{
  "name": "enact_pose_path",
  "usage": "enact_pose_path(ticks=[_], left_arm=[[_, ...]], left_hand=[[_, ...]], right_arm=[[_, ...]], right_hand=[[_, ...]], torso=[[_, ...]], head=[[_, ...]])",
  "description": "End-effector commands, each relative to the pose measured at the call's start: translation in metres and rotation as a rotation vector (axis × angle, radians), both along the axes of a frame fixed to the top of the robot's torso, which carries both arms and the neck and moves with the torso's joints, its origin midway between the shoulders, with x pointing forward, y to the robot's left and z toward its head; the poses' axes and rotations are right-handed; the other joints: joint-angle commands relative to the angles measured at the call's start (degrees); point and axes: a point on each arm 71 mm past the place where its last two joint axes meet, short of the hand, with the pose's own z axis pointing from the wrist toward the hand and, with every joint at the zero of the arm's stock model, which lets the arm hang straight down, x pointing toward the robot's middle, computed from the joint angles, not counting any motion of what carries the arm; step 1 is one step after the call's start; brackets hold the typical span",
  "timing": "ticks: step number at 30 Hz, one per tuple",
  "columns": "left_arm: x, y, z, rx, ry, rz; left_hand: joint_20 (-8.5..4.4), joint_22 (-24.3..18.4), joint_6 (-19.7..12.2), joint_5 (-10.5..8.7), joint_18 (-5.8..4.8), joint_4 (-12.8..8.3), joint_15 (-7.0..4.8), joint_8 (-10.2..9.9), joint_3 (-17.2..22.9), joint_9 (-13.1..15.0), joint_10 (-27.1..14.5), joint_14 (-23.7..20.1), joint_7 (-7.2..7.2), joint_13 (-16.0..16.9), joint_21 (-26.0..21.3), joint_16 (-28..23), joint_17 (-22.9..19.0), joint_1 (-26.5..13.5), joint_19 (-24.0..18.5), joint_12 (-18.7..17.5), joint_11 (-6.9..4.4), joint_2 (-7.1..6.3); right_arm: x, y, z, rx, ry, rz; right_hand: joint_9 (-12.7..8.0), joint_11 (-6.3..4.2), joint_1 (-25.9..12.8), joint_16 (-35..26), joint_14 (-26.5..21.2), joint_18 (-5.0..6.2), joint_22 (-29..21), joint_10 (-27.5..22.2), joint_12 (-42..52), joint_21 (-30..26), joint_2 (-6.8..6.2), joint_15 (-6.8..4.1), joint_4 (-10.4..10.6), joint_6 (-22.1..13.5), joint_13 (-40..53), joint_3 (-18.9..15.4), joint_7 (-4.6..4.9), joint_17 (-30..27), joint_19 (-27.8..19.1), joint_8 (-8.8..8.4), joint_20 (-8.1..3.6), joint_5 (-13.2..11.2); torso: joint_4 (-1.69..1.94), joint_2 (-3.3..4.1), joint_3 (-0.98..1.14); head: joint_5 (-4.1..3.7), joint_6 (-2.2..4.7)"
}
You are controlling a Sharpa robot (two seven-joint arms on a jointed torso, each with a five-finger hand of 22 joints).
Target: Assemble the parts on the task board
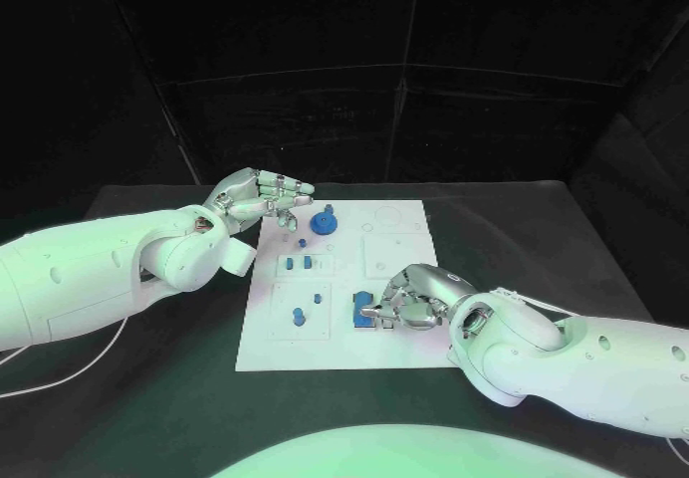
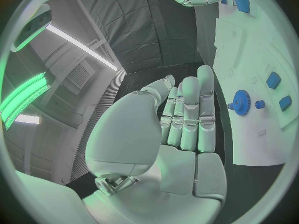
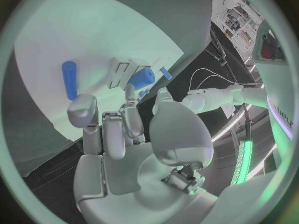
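On the black table [image 1: 574,239], seen from the head camera, a white task board [image 1: 387,349] lies lengthwise away from the robot. From the picture's left edge the left arm reaches toward the board's far left corner, and the left hand [image 1: 263,196] hovers there with its fingers nearly straight, holding nothing. A blue gear [image 1: 325,222] stands on the board just beside those fingertips, apart from them. Nearer the robot, small blue parts [image 1: 298,264] sit along the board's left half. The right arm enters from the picture's right edge, and the right hand [image 1: 412,297] hovers well above the board's near right area, fingers bent down. A blue block [image 1: 362,310] appears against those fingers; whether it is pinched I cannot tell.

From the left wrist camera, the left hand [image 2: 181,124] shows its palm and fingers held together and nearly straight, gripping nothing. The blue gear [image 2: 241,102] stands on the white board [image 2: 249,144] beside the fingertips with a clear gap between them.

From the right wrist camera, the right hand [image 3: 118,129] bends its fingers toward the board [image 3: 81,40]. A blue cylinder piece [image 3: 142,77] sits right at the fingertips, near outlined slots. A longer blue peg [image 3: 69,79] lies flat on the board well to one side, untouched.
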Motion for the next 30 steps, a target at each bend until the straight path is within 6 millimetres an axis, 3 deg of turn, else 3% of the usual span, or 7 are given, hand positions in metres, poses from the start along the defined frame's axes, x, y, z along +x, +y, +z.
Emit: enact_pose_path(ticks=[1, 3, 6, 15, 18, 25, 30], left_arm=[[-0.0001, -0.0007, 0.0013, -0.009, -0.003, -0.004], [-0.0002, -0.0007, 0.0013, -0.009, -0.003, -0.004], [-0.0002, -0.0007, 0.0013, -0.009, -0.003, -0.004], [-0.0004, -0.0017, 0.0013, -0.010, -0.002, -0.007], [-0.0003, -0.0014, 0.0013, -0.009, -0.001, -0.006], [-0.0003, -0.0009, 0.0012, -0.009, 0.001, -0.006], [-0.0001, -0.0004, 0.0011, -0.008, 0.001, -0.006]], left_hand=[[0.21, -0.1, -0.3, 0.02, 0.78, 0.0, -0.15, 0.3, -0.3, -0.1, -0.3, -0.4, 0.20, 0.0, -0.4, -0.1, -0.1, -0.3, -0.3, 0.3, 0.08, 0.13], [0.21, -0.1, -0.3, 0.02, 0.78, 0.0, -0.15, 0.3, -0.3, -0.1, -0.3, -0.4, 0.20, 0.0, -0.4, -0.1, -0.1, -0.3, -0.3, 0.3, 0.08, 0.13], [0.21, -0.1, -0.3, 0.02, 0.78, 0.0, -0.15, 0.3, -0.3, -0.1, -0.3, -0.4, 0.20, 0.0, -0.4, -0.1, -0.1, -0.3, -0.3, 0.3, 0.08, 0.13], [0.21, -0.1, -0.3, 0.02, 0.78, 0.0, -0.15, 0.3, -0.3, -0.1, -0.3, -0.4, 0.20, 0.0, -0.4, -0.1, -0.1, -0.3, -0.3, 0.3, 0.08, 0.13], [0.21, -0.1, -0.3, 0.02, 0.78, 0.0, -0.15, 0.3, -0.3, -0.1, -0.3, -0.4, 0.20, 0.0, -0.4, -0.1, -0.1, -0.3, -0.3, 0.3, 0.08, 0.13], [0.21, -0.1, -0.3, 0.02, 0.78, 0.0, -0.15, 0.3, -0.3, -0.1, -0.3, -0.4, 0.20, 0.0, -0.4, -0.1, -0.1, -0.3, -0.3, 0.3, 0.08, 0.13], [0.21, -0.1, -0.3, 0.03, 0.80, -0.1, -0.16, 0.4, -0.3, -0.1, -0.3, -0.4, 0.19, 0.1, -0.4, -0.1, -0.1, -0.1, -0.3, 0.4, 0.07, 0.22]], right_arm=[[0.0005, 0.0021, -0.0001, -0.013, -0.002, 0.027], [0.0013, 0.0024, -0.0010, -0.019, -0.001, 0.028], [0.0027, 0.0036, -0.0019, -0.025, -0.001, 0.026], [0.0075, 0.0081, -0.0045, -0.039, -0.008, 0.019], [0.0083, 0.0086, -0.0053, -0.045, -0.006, 0.023], [0.0082, 0.0072, -0.0065, -0.059, 0.003, 0.035], [0.0078, 0.0049, -0.0071, -0.068, 0.010, 0.042]], right_hand=[[0.1, -0.34, 3.6, 0.1, 5.0, -0.50, 0.1, 0.3, 0.3, 0.2, 0.95, -0.48, -1.6, 0.2, 2.2, 0.7, -0.28, 9.6, 0.1, 0.32, -0.24, 2.3], [0.2, -0.43, 7.5, 0.1, 5.0, -0.49, 0.2, 0.3, 0.2, 0.2, 1.60, -0.57, -3.6, 0.1, 2.3, 1.9, -0.34, 9.6, 0.1, 0.39, -0.31, 3.6], [0.2, -0.54, 11.1, 0.1, 5.0, -0.51, 0.3, 0.4, 0.2, 0.2, 2.73, -0.67, -5.5, 0.1, 2.3, 3.4, -0.44, 9.7, 0.2, 0.45, -0.39, 1.9], [0.2, -0.71, 12.6, 0.2, 5.1, -0.56, 0.5, 0.8, 0.6, 0.4, 4.03, -0.76, -6.2, 0.6, 2.8, 4.5, -0.68, 9.9, 0.3, 0.63, -0.48, 1.4], [0.2, -0.83, 13.2, 0.2, 5.1, -0.56, 0.6, 0.9, 0.7, 0.4, 3.19, -0.88, -6.8, 0.8, 2.9, 4.4, -0.79, 10.0, 0.3, 0.71, -0.57, 2.3], [0.1, -1.00, 15.6, 0.3, 5.1, -0.59, 0.7, 1.1, 0.9, 0.4, 1.08, -1.03, -9.0, 1.1, 3.1, 4.4, -0.94, 10.1, 0.4, 0.77, -0.73, 1.8], [0.0, -1.03, 16.8, 0.3, 5.1, -0.61, 0.8, 1.2, 1.1, 0.4, 0.49, -1.06, -10.1, 1.2, 3.3, 4.5, -0.97, 10.2, 0.4, 0.71, -0.77, 1.7]], torso=[[0.08, 0.09, 0.01], [0.06, 0.08, -0.01], [0.01, 0.09, 0.00], [0.09, 0.10, -0.01], [0.04, 0.02, -0.02], [-0.02, -0.05, -0.01], [-0.04, -0.05, -0.03]], head=[[0.06, -0.01], [0.10, -0.11], [0.08, -0.10], [-0.03, -0.40], [0.07, -0.45], [0.21, -0.57], [0.20, -0.42]])
